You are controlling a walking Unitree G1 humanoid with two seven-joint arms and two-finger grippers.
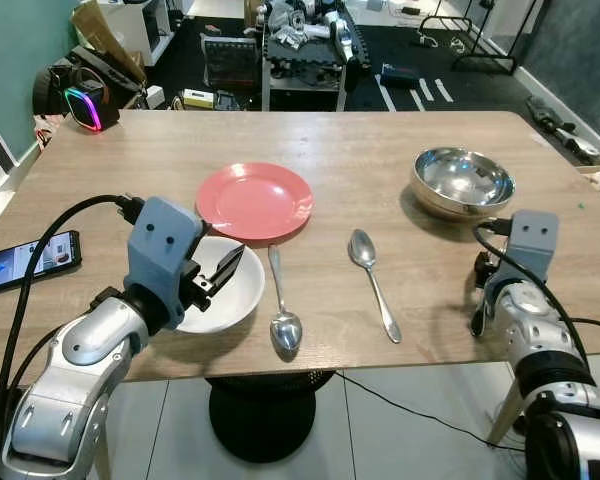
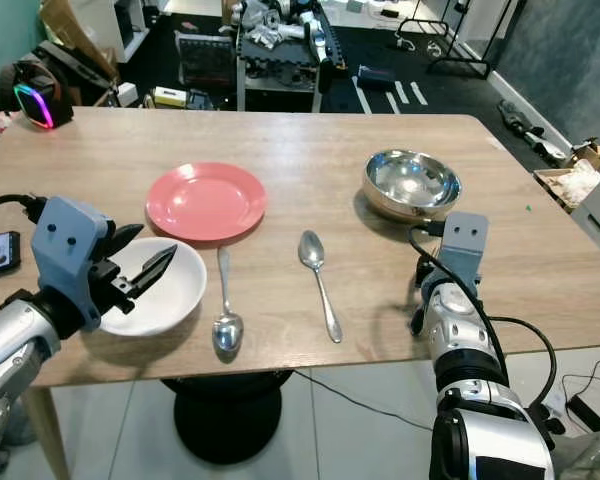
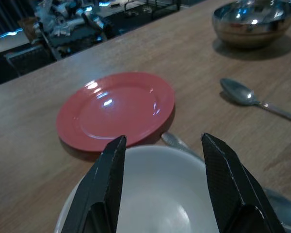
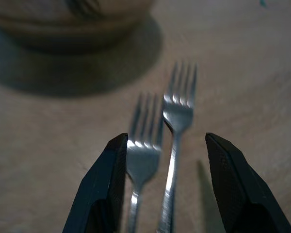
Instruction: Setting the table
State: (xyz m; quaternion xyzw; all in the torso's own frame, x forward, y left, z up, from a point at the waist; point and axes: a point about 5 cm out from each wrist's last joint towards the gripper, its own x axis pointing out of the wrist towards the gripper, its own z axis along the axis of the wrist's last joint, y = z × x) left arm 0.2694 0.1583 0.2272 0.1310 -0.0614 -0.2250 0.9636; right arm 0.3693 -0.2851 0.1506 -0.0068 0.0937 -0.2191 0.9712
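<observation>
A red plate (image 1: pixel 255 200) lies left of centre on the wooden table (image 1: pixel 380 140). Just in front of it stands a white bowl (image 1: pixel 235 295), and my left gripper (image 3: pixel 160 138) hovers open above the bowl's near side, holding nothing. One spoon (image 1: pixel 283 305) lies beside the bowl, a second spoon (image 1: pixel 373 280) further right. A steel bowl (image 1: pixel 463 182) sits at the far right. My right arm (image 1: pixel 525 300) is moving low near the table's right front corner. Its gripper (image 4: pixel 167 141) is open, the jaws straddling two forks (image 4: pixel 143 155) lying side by side and pointing at the steel bowl.
A phone (image 1: pixel 25 262) lies at the table's left edge. Headphones with coloured lights (image 1: pixel 80 100) sit at the far left corner. A cluttered rack (image 1: pixel 300 45) stands behind the table. The table's front edge runs just under both arms.
</observation>
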